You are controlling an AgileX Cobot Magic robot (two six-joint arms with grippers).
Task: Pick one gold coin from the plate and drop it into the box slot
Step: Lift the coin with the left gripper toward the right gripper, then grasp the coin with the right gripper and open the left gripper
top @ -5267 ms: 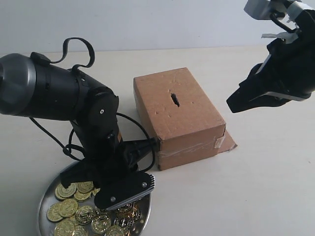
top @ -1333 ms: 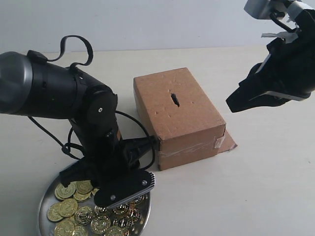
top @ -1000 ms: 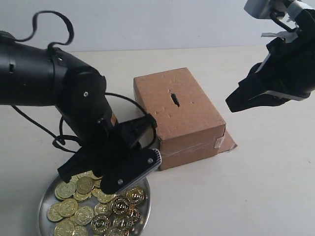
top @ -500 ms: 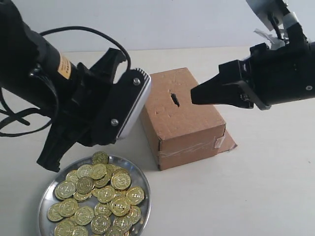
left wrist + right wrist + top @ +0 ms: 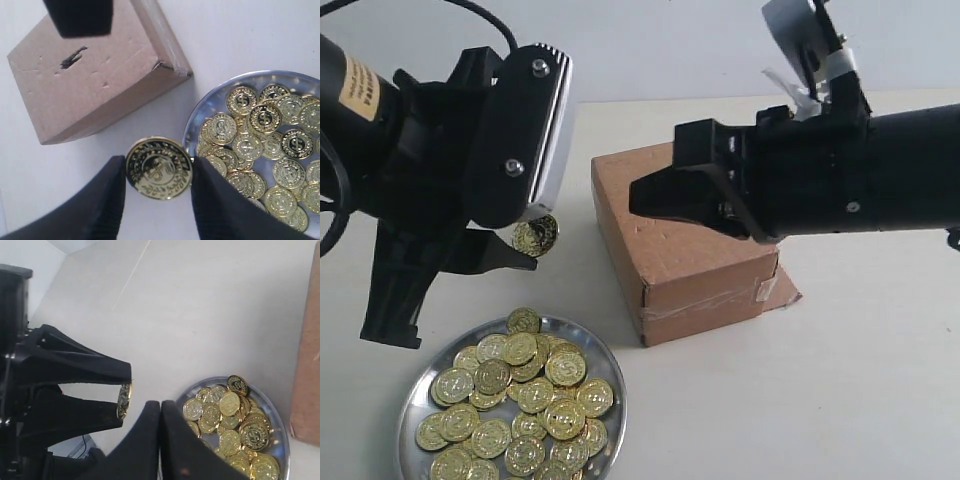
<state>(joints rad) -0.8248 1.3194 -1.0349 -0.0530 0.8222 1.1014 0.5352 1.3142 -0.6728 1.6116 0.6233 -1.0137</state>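
Observation:
My left gripper (image 5: pixel 525 245) is shut on one gold coin (image 5: pixel 535 235), held in the air above the table between the plate and the box; the coin (image 5: pixel 158 168) fills the gap between the black fingers and shows its flat face in the left wrist view. The silver plate (image 5: pixel 412 395) lies at the front left with several gold coins in it, also plate (image 5: pixel 201 106) and plate (image 5: pixel 278 424). The brown box (image 5: pixel 685 262) stands in the middle; its dark slot (image 5: pixel 73 56) shows in the left wrist view, but the right arm hides it in the exterior view. My right gripper (image 5: pixel 638 196) is shut and empty, over the box's top.
A small cardboard flap (image 5: pixel 785 290) sticks out at the box's right base. The bulky left arm body (image 5: pixel 430 170) hangs over the table's left side, and the right arm (image 5: pixel 860 175) stretches across from the right.
The left gripper has risen from the plate with one coin pinched in it. The right arm has swung left, its closed tip now over the box top and covering the slot.

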